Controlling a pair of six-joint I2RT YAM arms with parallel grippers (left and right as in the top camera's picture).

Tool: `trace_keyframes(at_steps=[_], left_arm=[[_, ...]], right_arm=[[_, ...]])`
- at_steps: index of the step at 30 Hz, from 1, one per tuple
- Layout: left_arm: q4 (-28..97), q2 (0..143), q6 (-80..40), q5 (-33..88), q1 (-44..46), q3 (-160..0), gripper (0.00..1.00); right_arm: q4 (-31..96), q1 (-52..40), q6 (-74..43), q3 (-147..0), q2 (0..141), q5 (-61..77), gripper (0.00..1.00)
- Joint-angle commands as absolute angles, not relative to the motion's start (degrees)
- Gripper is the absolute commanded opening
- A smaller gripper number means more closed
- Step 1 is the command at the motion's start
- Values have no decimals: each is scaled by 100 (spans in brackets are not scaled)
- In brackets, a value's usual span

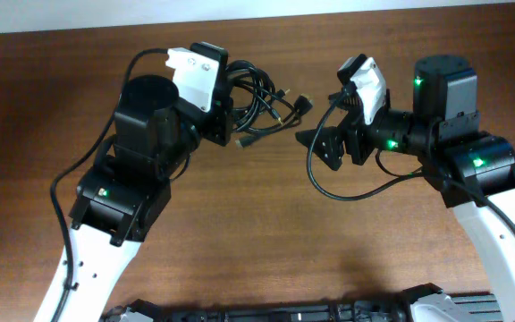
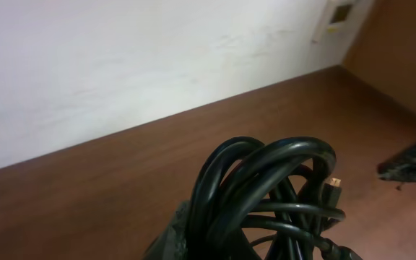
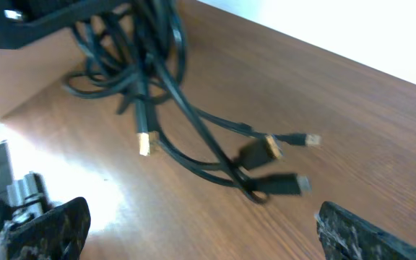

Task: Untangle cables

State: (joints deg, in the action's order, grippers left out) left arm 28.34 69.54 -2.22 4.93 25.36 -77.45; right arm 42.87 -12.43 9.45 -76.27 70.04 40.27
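the cables [image 1: 262, 97] hung as a knotted bundle of thin black loops near the far edge of the table [image 1: 257, 233], a bit left of centre in the overhead view. left gripper [image 1: 229, 112] was clamped tight on the bundle's left side. in the left wrist view the loops [image 2: 266, 195] bunched up right in front of the cam, w/ one small gold-tipped plug poking out on the right, and the wood top and a pale wall [image 2: 121, 58] behind.

right gripper [image 1: 323, 148] was apart from the bundle, just to its right, jaws spread wide and holding nothing. in the right wrist view both fingers [image 3: 42, 224] framed the bottom corners w/ bare table btwn them [image 3: 201, 238]. beyond them several plug ends [image 3: 273, 148] hung out of the tangle [image 3: 172, 108] above the wood, some w/ gold or metal tips. the bundle itself was lifted, not resting on the table.
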Motion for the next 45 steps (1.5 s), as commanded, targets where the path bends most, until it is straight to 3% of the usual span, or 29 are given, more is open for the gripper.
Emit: trace_keyframes(at_steps=[1, 8, 19, 22, 24, 26, 30, 35, 37, 38, 39, 40, 45], left_arm=[[2801, 6934, 786, 1590, 2552, -7804, 0], [2864, 6980, 1638, 2290, 2552, -7804, 0], [2928, 7205, 1922, 3944, 2552, -7804, 0], [2928, 7286, 1942, 4119, 2563, -7804, 0], [2926, 7358, 1942, 4117, 2628, -7804, 0], [2917, 7448, 1946, 4115, 2749, -7804, 0], [2845, 7500, 2036, 4073, 2928, -7804, 0], [2709, 7500, 2027, 3774, 2941, -7804, 0], [2711, 7500, 2023, 3457, 2941, -7804, 10], [2709, 7500, 2023, 3341, 2941, -7804, 24], [2709, 7500, 2016, 3188, 2941, -7804, 79], [2709, 7498, 1850, 2961, 2941, -7804, 98], [2724, 7498, 252, 1446, 2919, -7806, 99]], right_arm=[[4270, -1238, 1046, -7618, 6908, 4534, 98], [4252, -1236, 1074, -7620, 6908, 4657, 98], [3789, -1238, 1072, -7620, 6908, 5404, 100], [3785, -1238, 1072, -7620, 6908, 5450, 93], [3745, -1238, 1072, -7620, 6908, 5509, 83], [3743, -1238, 1072, -7620, 6908, 5509, 66], [3750, -1236, 1070, -7620, 6908, 5505, 4], [3776, -1236, 1057, -7620, 6908, 5404, 4], [3800, -1236, 1002, -7620, 6908, 5188, 4], [3833, -1236, 1002, -7620, 6908, 5103, 4], [3865, -1236, 954, -7620, 6908, 4932, 4], [3874, -1236, 827, -7620, 6908, 4696, 4], [3785, -1236, 217, -7620, 6908, 3629, 4]])
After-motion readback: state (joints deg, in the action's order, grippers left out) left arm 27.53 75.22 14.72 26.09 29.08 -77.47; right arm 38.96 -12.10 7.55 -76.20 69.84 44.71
